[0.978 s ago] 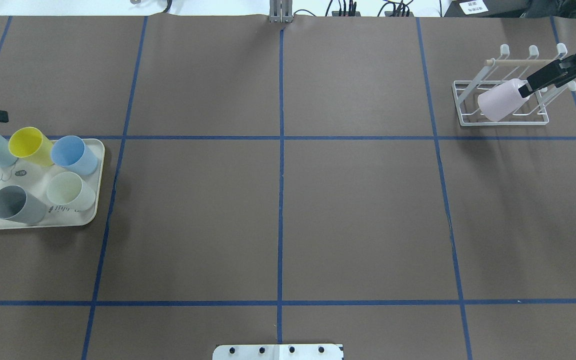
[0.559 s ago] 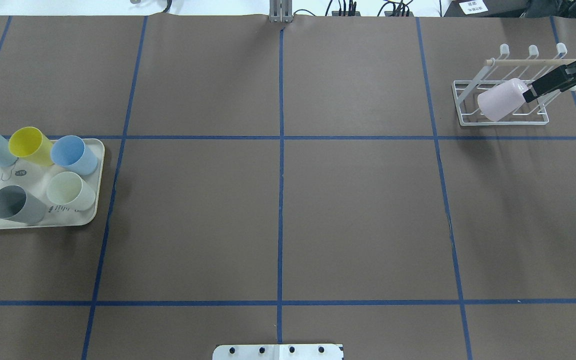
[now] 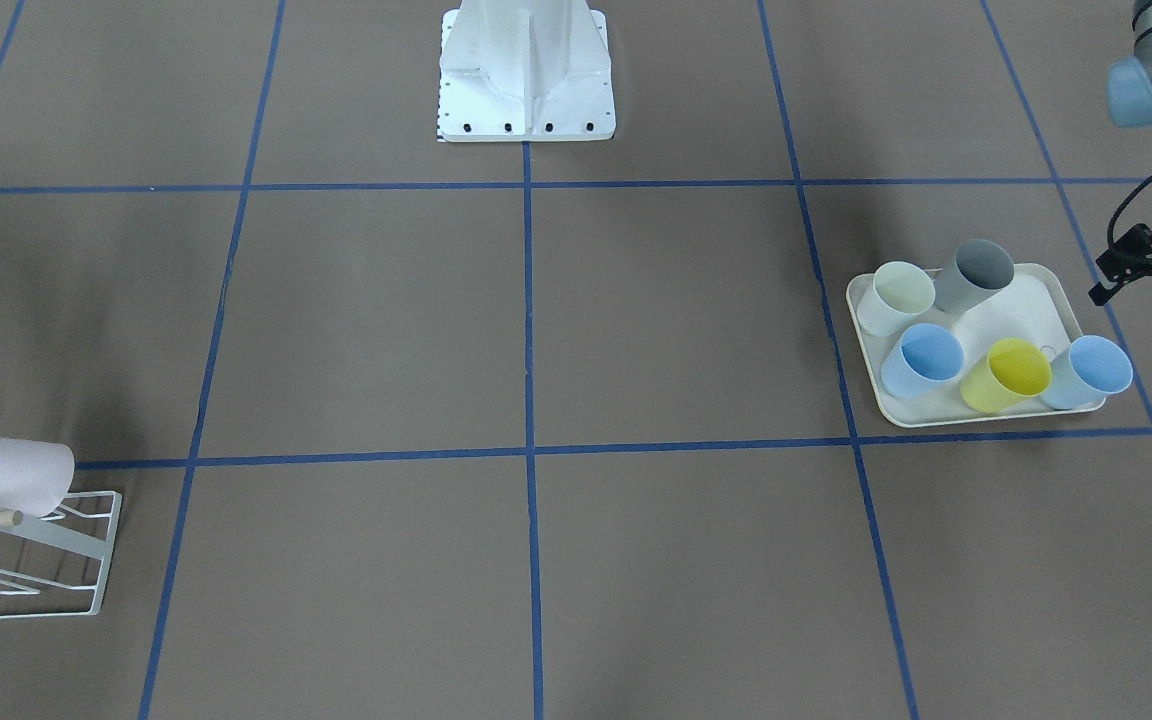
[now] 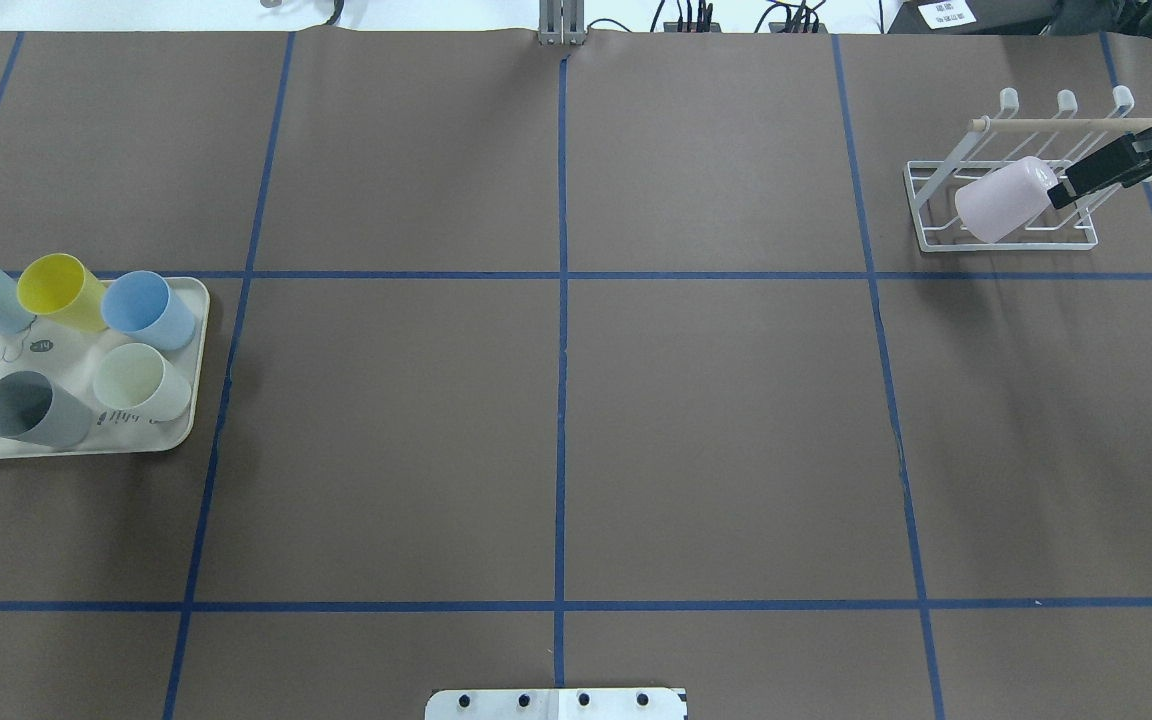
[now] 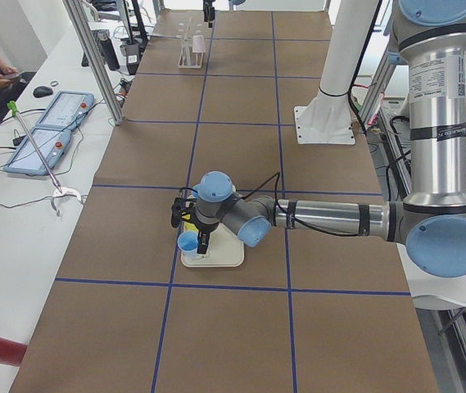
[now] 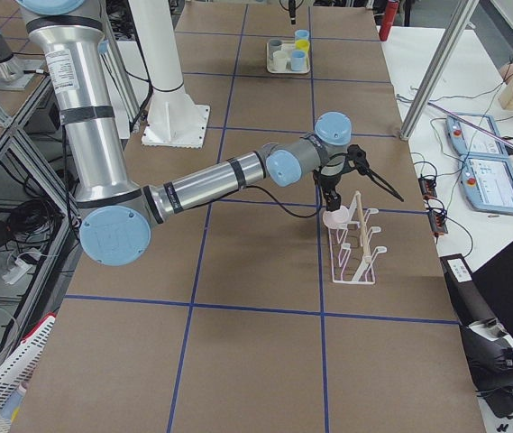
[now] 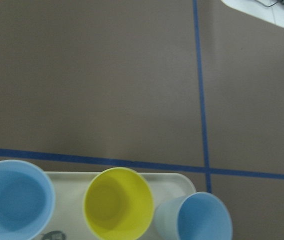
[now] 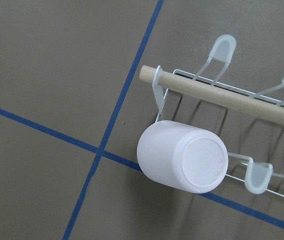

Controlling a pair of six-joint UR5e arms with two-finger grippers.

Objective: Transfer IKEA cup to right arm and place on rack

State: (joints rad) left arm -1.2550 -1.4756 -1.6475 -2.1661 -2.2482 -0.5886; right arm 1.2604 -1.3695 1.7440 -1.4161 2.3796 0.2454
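Now one pink cup (image 4: 1001,200) leans on one rack (image 4: 936,243) at two o'clock, five cups (image 4: 146,310) at nine; right claw (image 4: 1060,192) points at it, grip unclear.

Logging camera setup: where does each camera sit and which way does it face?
Front-facing: across the table, facing the robot base; left gripper at right edge.
Overhead: above the robot, looking down; right gripper by the pink cup.
Exterior left: table end, near left arm by the tray.
Exterior right: opposite end, near right arm at the rack.
Left wrist: down on the yellow cup; no fingers.
Right wrist: down on the pink cup; no fingers.
Shared: front-facing and overhead both show tray and rack, mirrored.
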